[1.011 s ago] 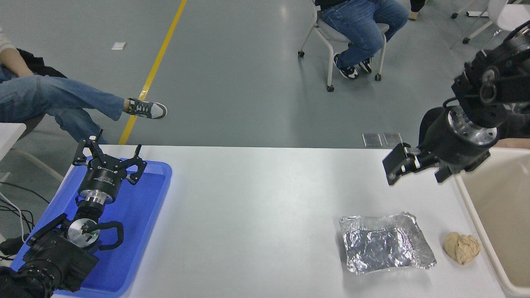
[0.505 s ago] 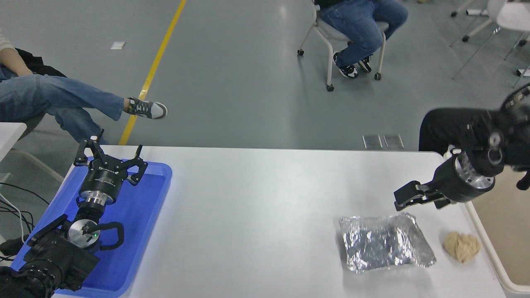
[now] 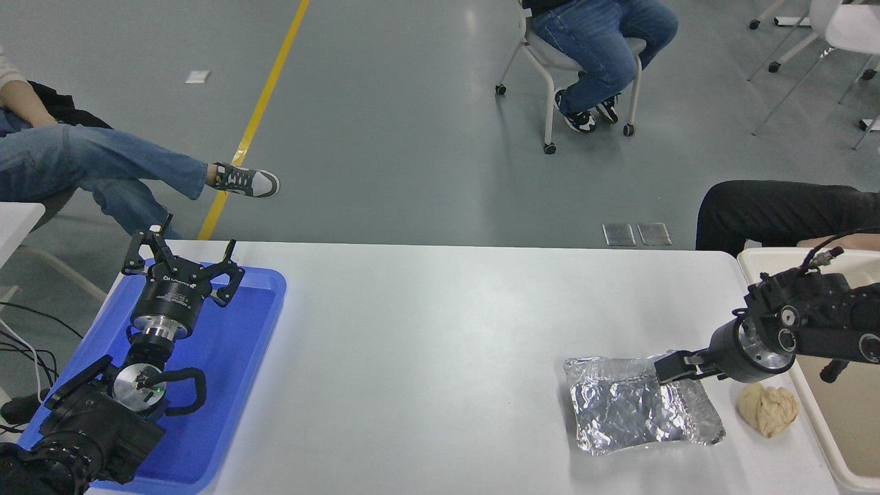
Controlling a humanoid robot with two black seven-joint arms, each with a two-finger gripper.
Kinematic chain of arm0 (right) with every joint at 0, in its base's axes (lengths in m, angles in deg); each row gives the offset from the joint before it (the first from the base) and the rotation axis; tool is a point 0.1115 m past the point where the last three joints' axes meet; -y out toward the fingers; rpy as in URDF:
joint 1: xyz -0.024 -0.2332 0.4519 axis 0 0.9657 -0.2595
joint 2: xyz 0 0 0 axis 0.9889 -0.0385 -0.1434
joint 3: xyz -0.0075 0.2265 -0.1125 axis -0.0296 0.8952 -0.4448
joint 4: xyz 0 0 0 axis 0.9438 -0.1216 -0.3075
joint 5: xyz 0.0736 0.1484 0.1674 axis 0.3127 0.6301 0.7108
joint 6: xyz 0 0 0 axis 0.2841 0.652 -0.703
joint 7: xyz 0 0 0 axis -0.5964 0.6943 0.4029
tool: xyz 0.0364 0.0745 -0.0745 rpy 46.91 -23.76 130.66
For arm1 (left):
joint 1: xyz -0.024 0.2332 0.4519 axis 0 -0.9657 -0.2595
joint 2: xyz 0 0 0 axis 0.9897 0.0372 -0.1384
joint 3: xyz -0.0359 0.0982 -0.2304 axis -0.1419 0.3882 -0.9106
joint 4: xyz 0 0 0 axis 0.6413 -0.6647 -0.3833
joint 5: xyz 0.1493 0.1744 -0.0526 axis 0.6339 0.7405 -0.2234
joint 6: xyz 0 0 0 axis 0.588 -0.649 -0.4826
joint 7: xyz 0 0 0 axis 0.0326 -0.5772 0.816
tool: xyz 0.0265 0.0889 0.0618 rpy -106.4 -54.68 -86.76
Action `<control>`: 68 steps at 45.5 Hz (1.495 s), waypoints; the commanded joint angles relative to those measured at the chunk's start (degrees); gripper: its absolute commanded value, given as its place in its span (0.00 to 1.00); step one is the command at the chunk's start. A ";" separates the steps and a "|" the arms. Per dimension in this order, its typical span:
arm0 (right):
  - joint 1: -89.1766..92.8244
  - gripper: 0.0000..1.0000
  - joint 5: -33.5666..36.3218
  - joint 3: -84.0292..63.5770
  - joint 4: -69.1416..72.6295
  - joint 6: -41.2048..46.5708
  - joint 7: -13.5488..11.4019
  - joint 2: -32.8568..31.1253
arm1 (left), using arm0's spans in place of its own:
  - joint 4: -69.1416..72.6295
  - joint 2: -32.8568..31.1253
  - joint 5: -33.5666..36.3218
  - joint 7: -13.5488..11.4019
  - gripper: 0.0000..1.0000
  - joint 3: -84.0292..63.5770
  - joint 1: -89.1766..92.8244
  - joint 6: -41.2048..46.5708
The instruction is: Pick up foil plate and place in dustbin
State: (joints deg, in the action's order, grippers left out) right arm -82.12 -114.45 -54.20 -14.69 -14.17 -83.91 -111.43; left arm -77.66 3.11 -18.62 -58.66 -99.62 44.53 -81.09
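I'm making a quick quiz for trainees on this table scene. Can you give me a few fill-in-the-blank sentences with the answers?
1. The right gripper is at the far right corner of the ____ plate.
2. The left gripper is parked over a tray coloured ____.
3. The tan paper ball lies between that plate and the ____.
4. The plate rests on the ____.

Answers: foil; blue; dustbin; table

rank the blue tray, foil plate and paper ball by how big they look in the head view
1. blue tray, largest by far, though the left arm covers part of it.
2. foil plate, mid-sized, with the right claw at its far edge.
3. tan paper ball, clearly smallest.
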 commanded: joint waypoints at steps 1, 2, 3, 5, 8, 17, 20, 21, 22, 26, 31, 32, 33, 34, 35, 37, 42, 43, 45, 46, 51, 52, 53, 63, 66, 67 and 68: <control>6.00 1.00 -1.84 3.25 -5.07 -0.84 -0.01 0.94 | 0.13 0.00 -0.03 0.00 1.00 0.00 0.01 0.00; 6.26 1.00 -1.84 3.60 -5.34 -0.93 -0.01 0.94 | -0.04 0.00 -0.03 0.00 1.00 0.00 0.01 0.00; 6.61 1.00 -1.84 3.87 -5.78 -0.93 -0.01 0.94 | 0.13 0.00 -0.03 0.00 1.00 0.00 0.01 0.00; 7.23 1.00 -1.84 4.22 -6.74 -1.02 -0.01 0.94 | -0.05 0.00 -0.03 0.00 1.00 0.00 0.01 0.00; 7.85 1.00 -1.84 4.57 -7.54 -1.10 -0.01 1.03 | -0.05 0.00 -0.03 0.00 1.00 0.00 0.01 0.00; 9.25 1.00 -1.84 4.75 -8.33 -1.46 -0.01 1.38 | 0.13 0.00 -0.03 0.00 1.00 0.00 0.01 0.00; 9.78 0.99 -1.84 4.75 -8.51 -2.86 -0.01 1.73 | 0.13 0.00 -0.03 0.00 1.00 0.00 0.01 0.00; 9.95 0.99 -1.84 4.75 -8.51 -3.47 -0.01 1.91 | -0.04 0.00 -0.03 0.00 1.00 0.00 0.01 0.00; 10.22 0.98 -1.75 4.75 -8.51 -4.00 -0.01 2.00 | -0.05 0.00 0.05 0.00 1.00 0.00 0.01 0.00; 10.75 0.96 -1.75 4.75 -8.51 -4.80 -0.01 2.17 | 0.13 0.00 0.05 0.00 1.00 0.00 0.01 0.00; 10.92 0.89 -1.66 4.75 -8.51 -4.88 -0.01 2.26 | -0.05 -0.09 0.05 0.00 1.00 0.00 0.01 0.00; 10.92 0.85 -1.66 4.75 -8.51 -4.88 0.07 2.35 | 0.13 -0.09 -0.03 0.00 1.00 0.00 0.10 0.00; 11.01 0.80 -1.66 4.75 -8.51 -4.97 0.07 2.35 | -0.04 -0.09 -0.03 0.00 1.00 0.00 0.01 0.00; 11.10 0.77 -1.49 4.75 -8.51 -4.97 0.07 2.35 | -0.05 0.00 0.05 0.00 1.00 0.00 0.01 0.00; 11.18 0.77 -1.40 4.75 -8.51 -4.97 0.16 2.35 | -0.05 -0.09 -0.03 0.00 1.00 0.00 0.01 0.00; 11.27 0.74 -1.40 4.75 -8.51 -4.97 0.16 2.35 | 0.13 -0.09 0.05 0.00 1.00 0.00 0.01 0.00; 11.45 0.57 -1.22 4.75 -8.51 -4.97 0.25 2.35 | 0.13 -0.09 -0.03 0.00 1.00 0.00 0.01 0.00; 11.54 0.53 -1.22 4.75 -8.51 -4.97 0.25 2.35 | -0.04 0.00 -0.03 0.00 1.00 0.00 0.01 0.00; 11.71 0.43 -1.14 4.75 -8.51 -5.06 0.25 2.44 | -0.05 -0.09 0.05 0.00 1.00 0.00 0.01 0.00; 11.63 0.39 -1.14 4.75 -8.51 -4.97 0.25 2.35 | 0.13 -0.09 0.05 0.00 1.00 0.00 0.01 0.00; 11.54 0.30 -1.05 4.75 -8.51 -4.97 0.25 2.44 | -0.05 -0.09 0.05 0.00 1.00 0.00 0.01 0.00; 11.45 0.29 -0.96 4.75 -8.51 -5.06 0.34 2.44 | -0.05 0.00 0.05 0.00 1.00 0.00 0.01 0.00; 11.28 0.27 -0.87 4.75 -8.51 -5.06 0.34 2.44 | -0.05 0.00 0.05 0.00 1.00 0.00 0.01 0.00; 9.26 0.00 -0.70 4.66 -7.89 -4.62 2.53 3.14 | -0.05 -0.09 0.05 0.00 1.00 0.00 0.10 0.00; 7.76 0.00 -0.70 4.14 -7.10 -4.53 3.33 2.97 | -0.04 -0.09 -0.03 0.00 1.00 0.00 0.10 0.00; 7.15 0.00 -0.70 3.96 -6.75 -4.45 3.41 2.88 | -0.05 -0.09 -0.03 0.00 1.00 0.00 0.10 0.00; 6.36 0.00 -0.70 3.70 -6.31 -4.27 3.41 2.70 | -0.05 -0.09 0.05 0.00 1.00 0.00 0.10 0.00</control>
State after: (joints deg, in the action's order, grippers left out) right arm -72.16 -115.29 -49.49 -22.68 -18.96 -82.34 -108.72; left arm -77.64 3.03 -18.60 -58.66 -99.62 44.60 -81.09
